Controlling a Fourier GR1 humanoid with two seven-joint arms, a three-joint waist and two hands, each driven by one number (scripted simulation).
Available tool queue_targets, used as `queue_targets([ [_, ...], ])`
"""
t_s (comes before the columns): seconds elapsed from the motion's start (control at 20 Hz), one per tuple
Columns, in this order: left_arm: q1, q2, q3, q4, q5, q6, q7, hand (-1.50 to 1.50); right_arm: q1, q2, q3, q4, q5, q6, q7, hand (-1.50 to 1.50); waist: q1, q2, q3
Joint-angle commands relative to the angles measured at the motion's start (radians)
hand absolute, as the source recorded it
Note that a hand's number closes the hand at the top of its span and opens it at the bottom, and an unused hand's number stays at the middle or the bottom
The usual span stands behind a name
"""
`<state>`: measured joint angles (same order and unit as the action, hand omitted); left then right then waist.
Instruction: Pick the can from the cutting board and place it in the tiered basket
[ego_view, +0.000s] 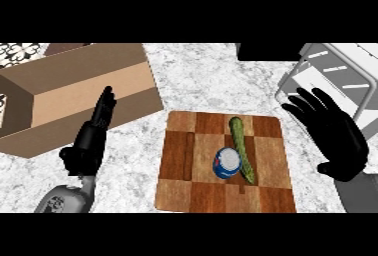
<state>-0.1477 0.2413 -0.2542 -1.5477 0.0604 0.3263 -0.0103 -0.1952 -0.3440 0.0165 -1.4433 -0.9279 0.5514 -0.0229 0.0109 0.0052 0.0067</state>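
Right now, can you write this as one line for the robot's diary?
can: on cutting board, touching cucumber | right hand: open, near tiered basket | left hand: open, resting

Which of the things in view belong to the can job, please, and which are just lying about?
Part of the job:
- can, standing on the board
- cutting board
- tiered basket, at the upper right
- right hand, open beside the board

Just lying about:
- cucumber, on the board against the can
- cardboard box, at the left
- left hand, resting open, fingers up
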Motion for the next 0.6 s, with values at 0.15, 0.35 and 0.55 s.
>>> queue_targets([
  [0.15,-0.01,0.002,0.022,0.008,-0.005,0.01,0.023,0.0,-0.045,-0.284,-0.103,-0.026,0.176,0.252,-0.018,-1.5,-0.022,-0.007,-0.006],
  [0.35,0.021,-0.021,0.0,0.004,-0.017,0.028,0.01,0.0,-0.127,-0.407,-0.124,-0.17,0.409,0.275,-0.02,-1.5,-0.02,-0.012,-0.008],
  [0.55,-0.001,-0.022,-0.006,0.007,-0.03,0.03,0.034,0.0,-0.189,-0.475,-0.102,-0.345,0.572,0.256,0.023,-1.5,-0.023,-0.014,-0.009],
])
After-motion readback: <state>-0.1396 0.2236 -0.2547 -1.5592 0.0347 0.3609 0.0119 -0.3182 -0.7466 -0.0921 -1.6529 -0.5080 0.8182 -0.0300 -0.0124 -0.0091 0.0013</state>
